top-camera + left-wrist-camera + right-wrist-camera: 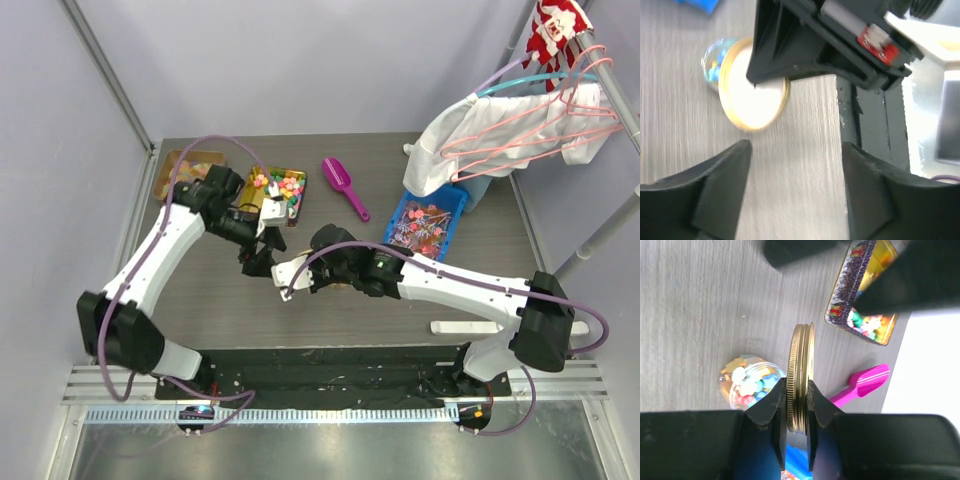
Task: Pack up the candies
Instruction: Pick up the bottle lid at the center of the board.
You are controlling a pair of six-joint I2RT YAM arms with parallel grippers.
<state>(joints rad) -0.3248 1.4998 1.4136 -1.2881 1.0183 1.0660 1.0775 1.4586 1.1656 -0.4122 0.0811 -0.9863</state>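
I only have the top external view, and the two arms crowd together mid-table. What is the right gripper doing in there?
Observer: The right gripper is shut on a gold lid, which shows edge-on in its wrist view.
Operator: Any jar nearby?
Observer: Yes, a clear jar sits on the table beside the lid, with mixed-colour candies inside and nothing covering it.
Operator: And the left gripper?
Observer: The left gripper is open and empty, facing the lid.
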